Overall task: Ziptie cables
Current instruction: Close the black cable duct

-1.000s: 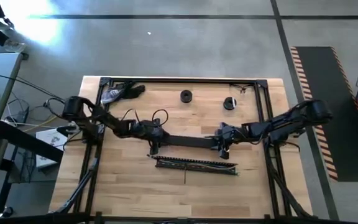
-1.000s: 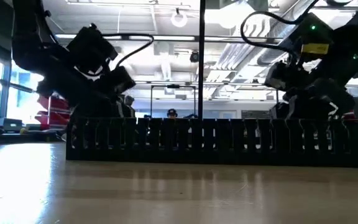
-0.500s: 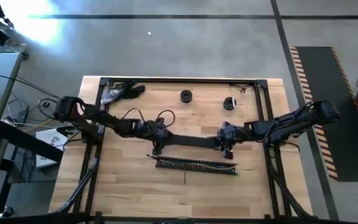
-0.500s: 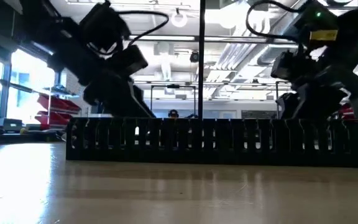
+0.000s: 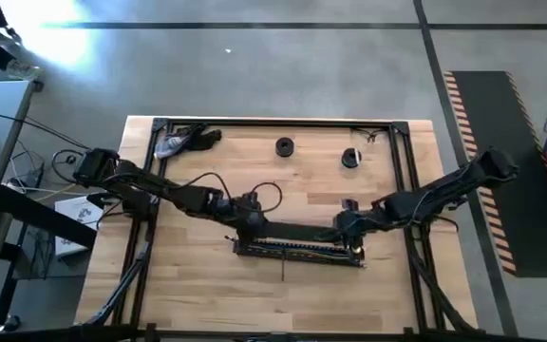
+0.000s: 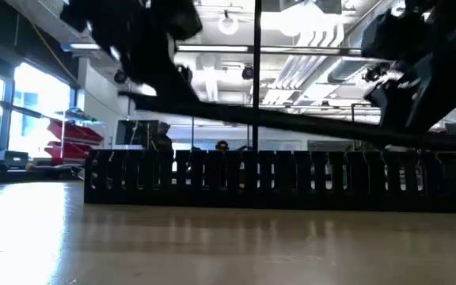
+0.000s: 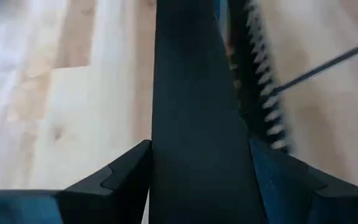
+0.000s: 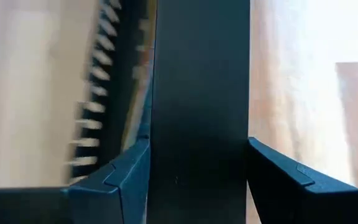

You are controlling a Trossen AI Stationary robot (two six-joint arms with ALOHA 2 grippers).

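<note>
While both arms carry a long flat black cover strip (image 5: 292,230) between them, the slotted channel (image 5: 299,251) lies just toward the table's near edge from it, its long axis running left to right and parallel to the strip.

The left gripper (image 5: 252,226) is clamped on the strip's left end, near the middle of the table; in the left wrist view its two dark fingers (image 7: 120,180) press against both sides of the strip (image 7: 197,118), with the toothed channel wall (image 7: 263,93) close alongside. The right gripper (image 5: 349,228) grips the right end in the same way, its fingers (image 8: 120,174) hugging the strip (image 8: 201,106).

The cables (image 5: 297,245) show only as a pale thread lying along the channel in the high view, directly beside the strip and about equally near both grippers.

The low view adds what the high view cannot: the strip (image 6: 291,123) hangs above the channel (image 6: 275,178), not touching it, and slopes down toward the picture's right. The coming move looks to turn on levelling it over the channel.
</note>
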